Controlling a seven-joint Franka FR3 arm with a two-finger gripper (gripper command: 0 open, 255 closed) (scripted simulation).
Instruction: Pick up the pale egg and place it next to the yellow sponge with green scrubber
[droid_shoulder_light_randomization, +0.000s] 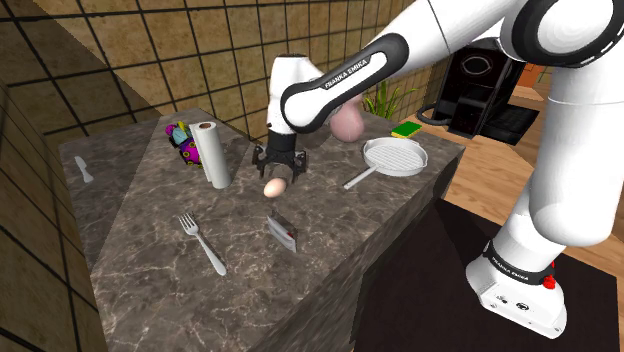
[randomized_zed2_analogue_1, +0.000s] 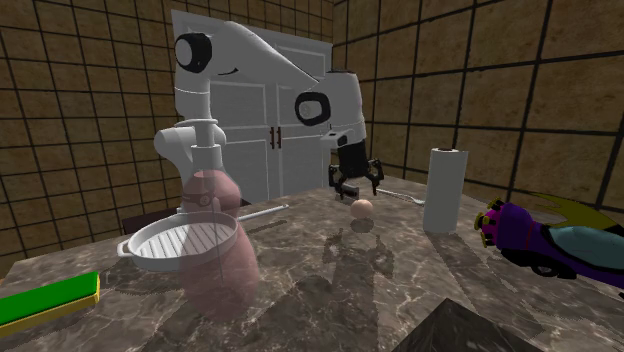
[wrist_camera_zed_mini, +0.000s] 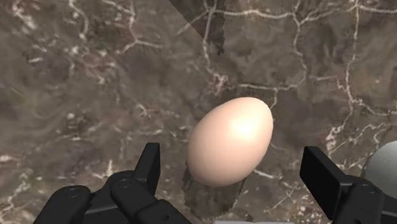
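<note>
Landmark: the upright white paper towel roll (droid_shoulder_light_randomization: 211, 155) (randomized_zed2_analogue_1: 444, 190), standing on the dark marbled counter (droid_shoulder_light_randomization: 150, 250).
Egg: a pale pinkish egg (droid_shoulder_light_randomization: 275, 187) (randomized_zed2_analogue_1: 363, 208) (wrist_camera_zed_mini: 230, 141) lies on the counter near the roll, on the roll's pan side and well apart from the sponge.
Gripper: the black gripper (droid_shoulder_light_randomization: 277, 172) (randomized_zed2_analogue_1: 357, 187) (wrist_camera_zed_mini: 233, 159) hangs straight over the egg, near the roll. Its fingers are spread wide, one on each side of the egg, and it holds nothing.
Wrist view: shows bare marble between the egg and each finger, and the egg's shadow under it.
Sponge: the sponge (droid_shoulder_light_randomization: 407, 130) (randomized_zed2_analogue_1: 48, 298) lies flat at the counter corner farthest from the roll, beyond the pan. The shoulder view gives its green top, and the second exterior view adds the yellow layer beneath.
Pan: a white ribbed pan (droid_shoulder_light_randomization: 393, 156) (randomized_zed2_analogue_1: 180, 245) sits between the roll and the sponge, with its handle on the roll's side.
Pink vessel: the pink vessel (droid_shoulder_light_randomization: 347, 122) (randomized_zed2_analogue_1: 215, 250) stands beside the pan, far from the roll. In the second exterior view it looks see-through and overlaps the pan.
Toy car: a purple toy car (droid_shoulder_light_randomization: 182, 138) (randomized_zed2_analogue_1: 530, 238) sits just beside the roll, on the side away from the egg.
Shoulder view extras: a fork (droid_shoulder_light_randomization: 203, 243) lies flat near the roll. A black coffee machine (droid_shoulder_light_randomization: 478, 90) stands past the sponge, well apart from the roll.
Second exterior view extra: a white cabinet (randomized_zed2_analogue_1: 270, 130) stands behind the arm.
</note>
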